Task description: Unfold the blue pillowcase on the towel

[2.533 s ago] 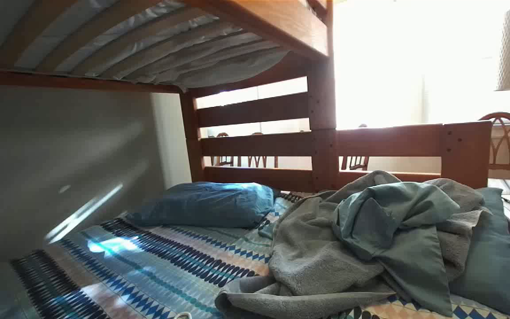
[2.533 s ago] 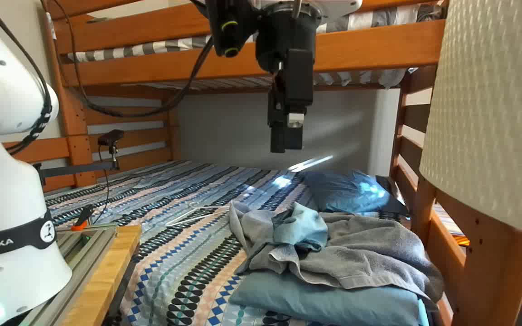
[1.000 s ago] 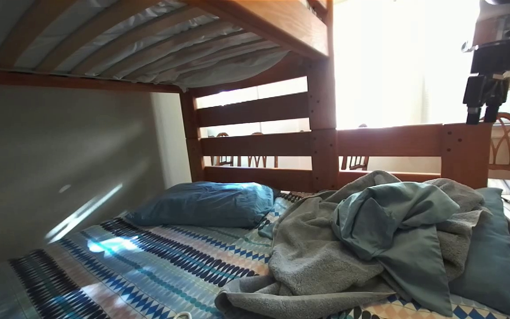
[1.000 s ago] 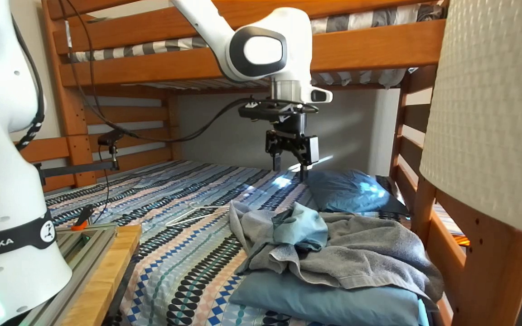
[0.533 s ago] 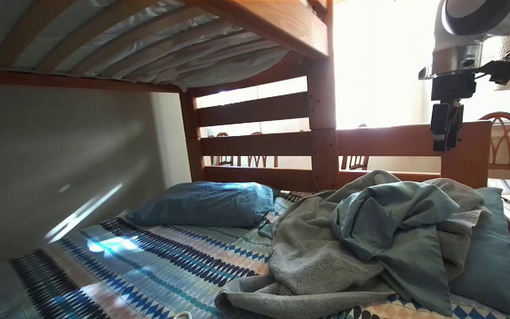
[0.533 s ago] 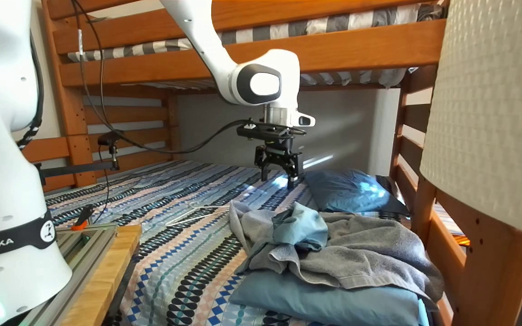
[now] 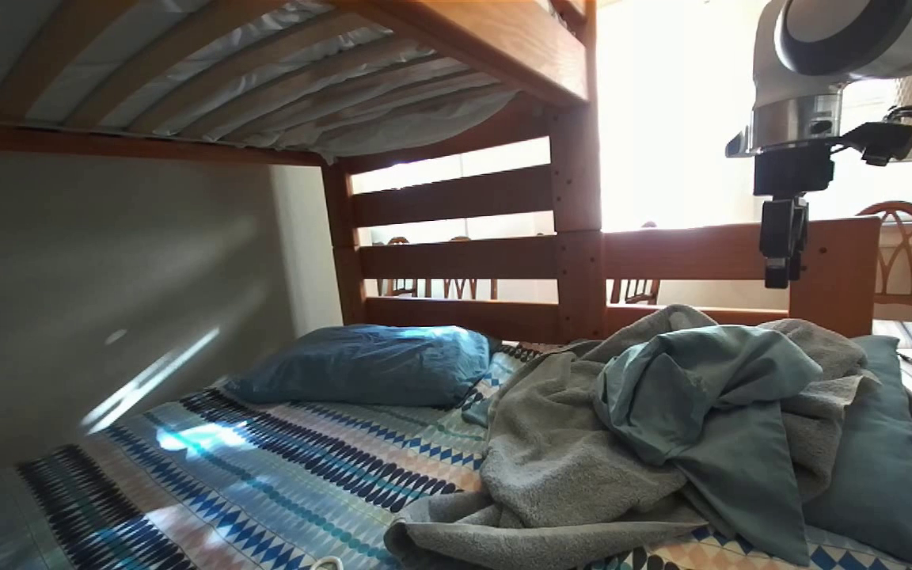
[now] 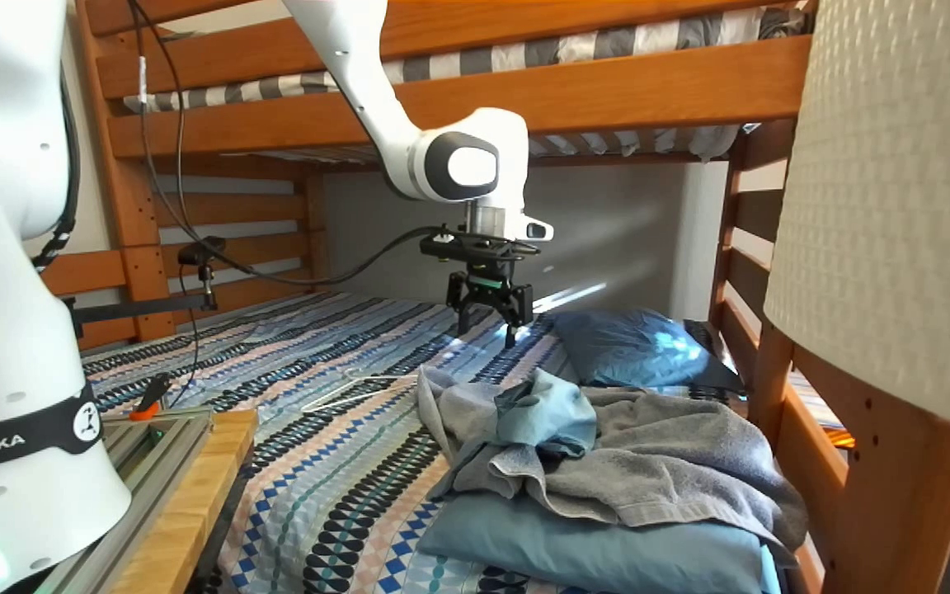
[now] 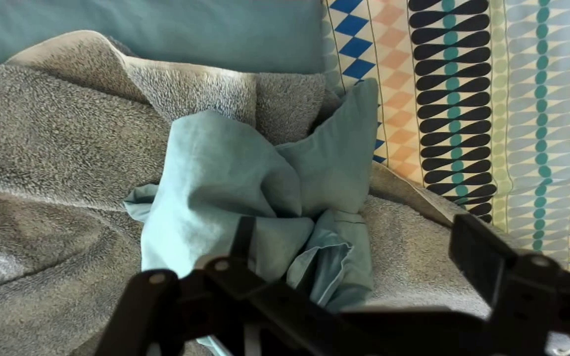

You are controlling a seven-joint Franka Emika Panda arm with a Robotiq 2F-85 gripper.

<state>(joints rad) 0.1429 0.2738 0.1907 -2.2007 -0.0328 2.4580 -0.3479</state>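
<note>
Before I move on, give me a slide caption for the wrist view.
Open pincer above the crumpled blue pillowcase on a rumpled grey towel, patterned bedding at frame's upper right.

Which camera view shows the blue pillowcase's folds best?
The wrist view shows the blue pillowcase large, from above, folds clear, though the gripper covers part. In an exterior view its draped flap shows unblocked; in an exterior view it looks small, mostly a bunched top.

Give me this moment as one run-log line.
blue pillowcase: crumpled on grey towel, one corner past its edge | tool: open, nothing held, above both, touching neither | unfolding: not yet done
</note>
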